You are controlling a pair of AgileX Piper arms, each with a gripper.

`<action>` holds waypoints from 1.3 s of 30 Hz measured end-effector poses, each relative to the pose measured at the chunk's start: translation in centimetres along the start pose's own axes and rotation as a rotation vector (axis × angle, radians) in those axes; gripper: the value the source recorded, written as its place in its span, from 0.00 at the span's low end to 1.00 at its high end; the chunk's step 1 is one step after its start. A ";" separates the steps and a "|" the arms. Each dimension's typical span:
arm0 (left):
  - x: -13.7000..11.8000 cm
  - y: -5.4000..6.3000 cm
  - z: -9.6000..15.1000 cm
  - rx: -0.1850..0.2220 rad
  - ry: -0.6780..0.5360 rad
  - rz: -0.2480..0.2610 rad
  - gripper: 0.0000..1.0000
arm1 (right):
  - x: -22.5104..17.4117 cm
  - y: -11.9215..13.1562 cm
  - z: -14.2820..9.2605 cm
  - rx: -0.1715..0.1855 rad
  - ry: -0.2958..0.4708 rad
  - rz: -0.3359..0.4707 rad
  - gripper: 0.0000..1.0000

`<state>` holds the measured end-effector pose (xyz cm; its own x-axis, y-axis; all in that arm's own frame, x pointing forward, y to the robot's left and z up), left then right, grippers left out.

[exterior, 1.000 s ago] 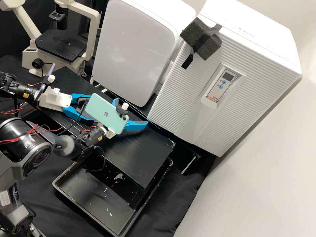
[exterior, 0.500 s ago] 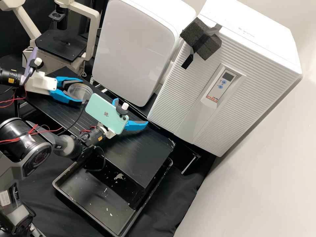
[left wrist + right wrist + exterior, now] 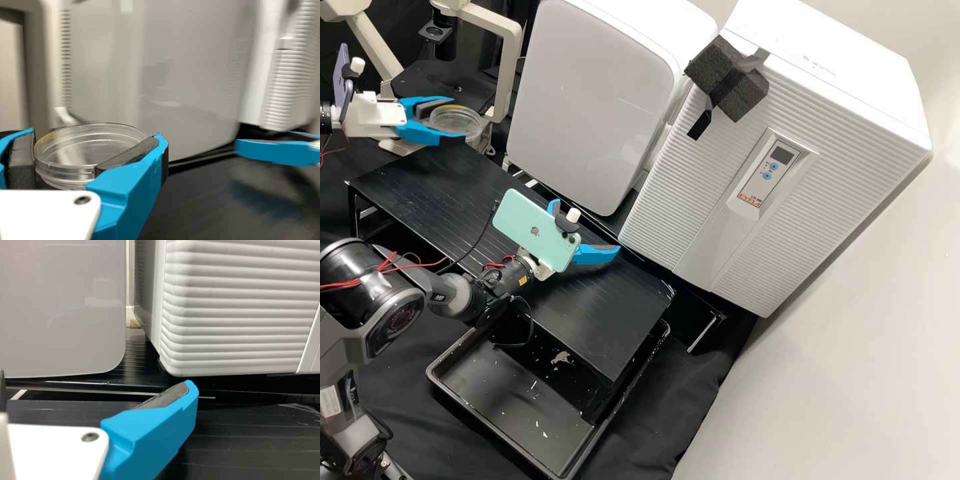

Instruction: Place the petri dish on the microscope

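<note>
In the high view my left gripper point(image 3: 458, 119) is shut on the clear petri dish point(image 3: 471, 123), holding it raised in front of the microscope's black stage point(image 3: 453, 81) and overlapping the stage's near edge. The left wrist view has the round dish point(image 3: 90, 172) roughly level between the dark pads of my left gripper point(image 3: 92, 138). Partly behind its green phone, my right gripper point(image 3: 587, 230) stands open above the black platform, nothing between its fingers. The right wrist view shows my right gripper point(image 3: 95, 380) with its fingers wide apart.
The ribbed black platform point(image 3: 420, 180) spans the middle, with a black tray point(image 3: 473, 407) below its near end. Behind stand a white panelled unit point(image 3: 593, 100) and a ribbed white cabinet point(image 3: 693, 200). The microscope's cream upright point(image 3: 510, 73) rises beside the stage.
My left gripper has swung up and to the left, off the platform toward the microscope, carrying the dish. My right gripper has kept still.
</note>
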<state>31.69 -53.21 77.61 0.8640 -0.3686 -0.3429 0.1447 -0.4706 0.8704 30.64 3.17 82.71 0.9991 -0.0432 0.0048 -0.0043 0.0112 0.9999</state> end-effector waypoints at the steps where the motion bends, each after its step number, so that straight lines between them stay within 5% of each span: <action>1: -0.1 0.1 -0.7 0.000 0.022 0.005 0.00 | 0.0 0.0 0.0 0.000 0.000 0.000 1.00; 14: 0.7 -0.4 -7.0 -0.025 0.200 -0.025 0.00 | 0.0 0.0 0.0 0.000 0.000 0.000 1.00; 20: 1.5 0.4 -8.8 -0.024 0.267 -0.001 0.00 | 0.0 0.0 0.0 0.000 0.000 0.000 1.00; 30: 3.0 1.8 -11.0 -0.022 0.339 -0.002 0.00 | 0.0 0.0 0.0 0.000 0.000 0.000 1.00; 39: 4.1 1.6 -11.6 -0.026 0.346 -0.008 0.00 | 0.0 0.0 0.0 0.000 0.000 0.000 1.00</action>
<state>41.05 -46.21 81.71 0.9744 -0.0694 -0.2141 0.1609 -0.4501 0.8783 30.64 3.17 82.71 0.9991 -0.0432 0.0048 -0.0043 0.0112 0.9999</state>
